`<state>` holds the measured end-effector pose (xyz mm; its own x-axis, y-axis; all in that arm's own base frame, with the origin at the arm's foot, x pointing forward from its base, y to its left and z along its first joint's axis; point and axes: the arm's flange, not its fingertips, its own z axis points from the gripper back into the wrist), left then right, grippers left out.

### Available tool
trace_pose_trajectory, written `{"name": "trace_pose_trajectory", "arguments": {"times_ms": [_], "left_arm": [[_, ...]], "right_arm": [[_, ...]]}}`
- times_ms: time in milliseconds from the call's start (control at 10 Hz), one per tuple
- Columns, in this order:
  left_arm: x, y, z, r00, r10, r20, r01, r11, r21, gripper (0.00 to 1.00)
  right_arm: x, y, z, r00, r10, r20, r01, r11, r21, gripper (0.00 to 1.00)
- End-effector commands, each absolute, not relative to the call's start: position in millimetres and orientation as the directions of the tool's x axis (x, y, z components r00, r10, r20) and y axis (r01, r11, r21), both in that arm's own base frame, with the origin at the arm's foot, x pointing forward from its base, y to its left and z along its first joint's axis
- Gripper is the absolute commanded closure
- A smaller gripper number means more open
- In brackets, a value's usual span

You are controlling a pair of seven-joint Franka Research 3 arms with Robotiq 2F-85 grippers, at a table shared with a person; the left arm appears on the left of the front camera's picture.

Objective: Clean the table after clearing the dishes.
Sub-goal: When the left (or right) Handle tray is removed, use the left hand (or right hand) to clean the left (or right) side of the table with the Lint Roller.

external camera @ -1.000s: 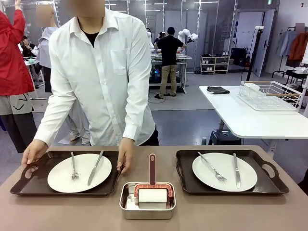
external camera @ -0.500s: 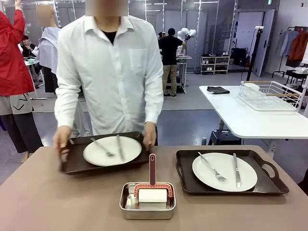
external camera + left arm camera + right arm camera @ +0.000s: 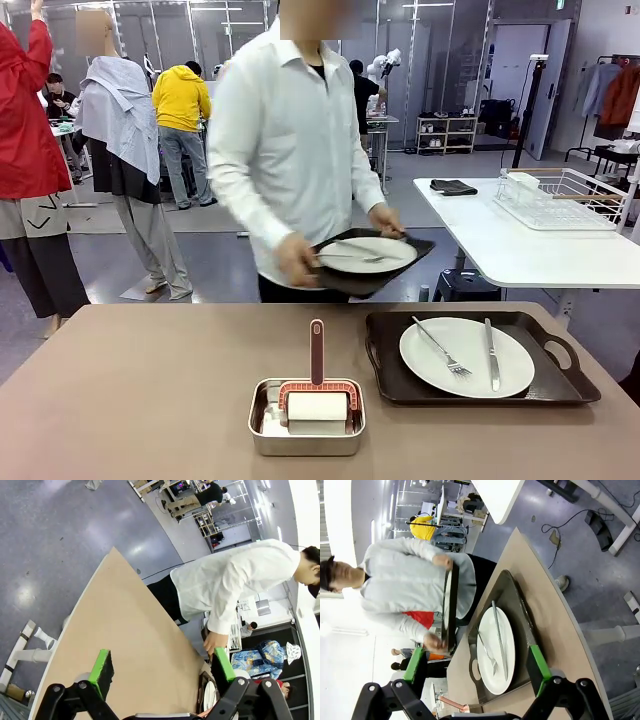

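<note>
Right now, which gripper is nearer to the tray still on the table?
Right. The right gripper hangs open above that tray and its plate. The left gripper hangs open over bare table, with the tray off to its side.

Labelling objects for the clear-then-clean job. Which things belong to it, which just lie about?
Job: table; tray on it with plate, fork, knife; other tray and other plate, carried by the person; roller in steel pan, likely the cleaner.
Lying about: white side table, wire rack, dark folded cloth.
</note>
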<state>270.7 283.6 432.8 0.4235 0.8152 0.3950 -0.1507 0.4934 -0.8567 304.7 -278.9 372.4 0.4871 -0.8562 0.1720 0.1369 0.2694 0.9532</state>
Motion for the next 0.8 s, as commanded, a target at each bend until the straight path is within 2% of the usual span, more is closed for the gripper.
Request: {"name": "trace_pose_trajectory", "arguments": {"times_ms": [0,200,400,500,600,700], "left_arm": [[270.7,283.6,432.8,0.424,0.815,0.395,-0.151,0.493,-0.857,0.00],[306.6,247.0,457.8,0.517,0.701,0.491,-0.067,0.605,-0.794,0.00],[366.6,160.6,487.1,0.656,0.412,0.633,0.121,0.770,-0.626,0.00],[393.4,110.5,496.6,0.670,0.247,0.700,0.237,0.823,-0.516,0.00],[414.6,60.5,505.7,0.682,0.117,0.722,0.328,0.834,-0.444,0.00],[428.0,10.4,514.5,0.683,-0.104,0.723,0.478,0.811,-0.336,0.00]], "right_arm": [[304.1,-279.1,372.5,0.480,-0.863,0.157,0.135,0.250,0.959,0.00],[304.1,-279.1,372.5,0.480,-0.863,0.157,0.135,0.250,0.959,0.00],[304.1,-279.1,372.5,0.480,-0.863,0.157,0.135,0.250,0.959,0.00],[304.1,-279.1,372.5,0.480,-0.863,0.157,0.135,0.250,0.959,0.00],[304.1,-279.1,372.5,0.480,-0.863,0.157,0.135,0.250,0.959,0.00],[304.1,-279.1,372.5,0.480,-0.863,0.157,0.135,0.250,0.959,0.00]]}}
